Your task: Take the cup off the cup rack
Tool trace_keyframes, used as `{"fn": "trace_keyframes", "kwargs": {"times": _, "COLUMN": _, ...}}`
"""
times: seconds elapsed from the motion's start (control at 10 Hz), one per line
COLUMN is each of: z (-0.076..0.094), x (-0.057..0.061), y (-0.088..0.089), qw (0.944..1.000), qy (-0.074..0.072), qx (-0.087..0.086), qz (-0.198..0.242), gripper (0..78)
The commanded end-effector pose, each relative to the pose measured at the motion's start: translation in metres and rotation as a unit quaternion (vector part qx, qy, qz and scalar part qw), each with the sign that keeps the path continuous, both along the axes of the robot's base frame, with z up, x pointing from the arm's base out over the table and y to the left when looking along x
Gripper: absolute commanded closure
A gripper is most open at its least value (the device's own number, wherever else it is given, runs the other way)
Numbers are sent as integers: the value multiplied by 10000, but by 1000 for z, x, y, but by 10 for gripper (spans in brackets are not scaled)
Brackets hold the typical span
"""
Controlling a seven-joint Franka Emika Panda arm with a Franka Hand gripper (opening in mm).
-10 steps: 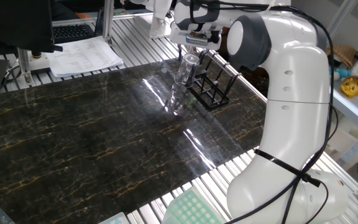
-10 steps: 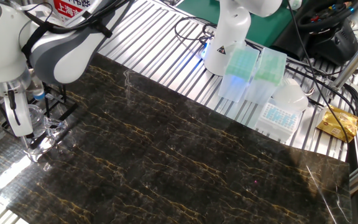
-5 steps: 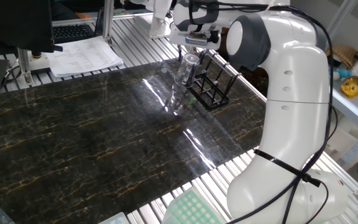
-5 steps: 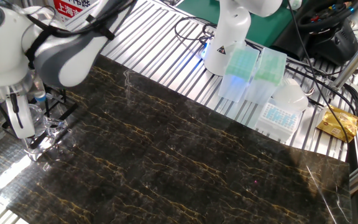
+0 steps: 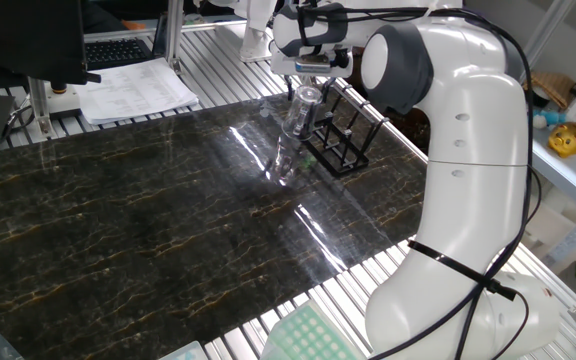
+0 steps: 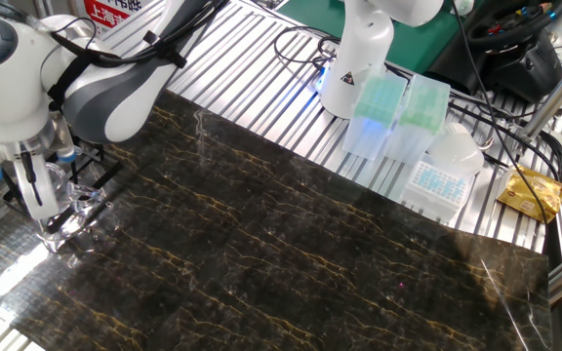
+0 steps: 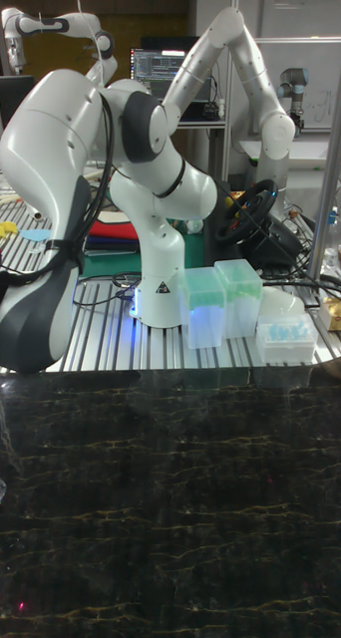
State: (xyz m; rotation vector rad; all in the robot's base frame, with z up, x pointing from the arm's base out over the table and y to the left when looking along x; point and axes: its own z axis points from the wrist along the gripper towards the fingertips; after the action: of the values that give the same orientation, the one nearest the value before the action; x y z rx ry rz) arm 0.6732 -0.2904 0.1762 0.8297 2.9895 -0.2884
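You can read little here. In the other fixed view a red and white sign (image 6: 113, 14) at the top edge carries Chinese characters, of which "上海" shows. The white robot base (image 6: 352, 70) bears a black triangular warning sticker; the same sticker shows in the tall fixed view. The papers' (image 5: 136, 91) print is too small to read.

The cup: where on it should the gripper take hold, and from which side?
Grip the cup on its upper wall just under its upturned base, coming straight down from above. It sits upside down over a peg of the rack, whose other pegs crowd one side, so a side approach risks snagging. The gripper already hangs over it; its jaw state is unclear.
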Motion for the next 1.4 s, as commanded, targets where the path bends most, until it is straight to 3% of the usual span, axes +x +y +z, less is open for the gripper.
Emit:
{"fn": "trace_keyframes", "kwargs": {"times": 0.1, "z": 2, "x": 1, "y": 0, "qw": 10000, "qy": -30, "qx": -6, "qz": -52, "gripper": 763}}
{"fn": "trace_keyframes", "kwargs": {"times": 1.0, "z": 2, "x": 1, "y": 0, "qw": 10000, "qy": -30, "qx": -6, "qz": -52, "gripper": 763}}
{"fn": "trace_keyframes", "kwargs": {"times": 1.2, "z": 17, "x": 2, "y": -7, "qw": 9998, "qy": 47, "qx": 170, "qz": -26, "gripper": 763}}
{"fn": "trace_keyframes", "kwargs": {"times": 1.4, "z": 24, "x": 2, "y": -10, "qw": 9998, "qy": 68, "qx": 211, "qz": -19, "gripper": 763}}
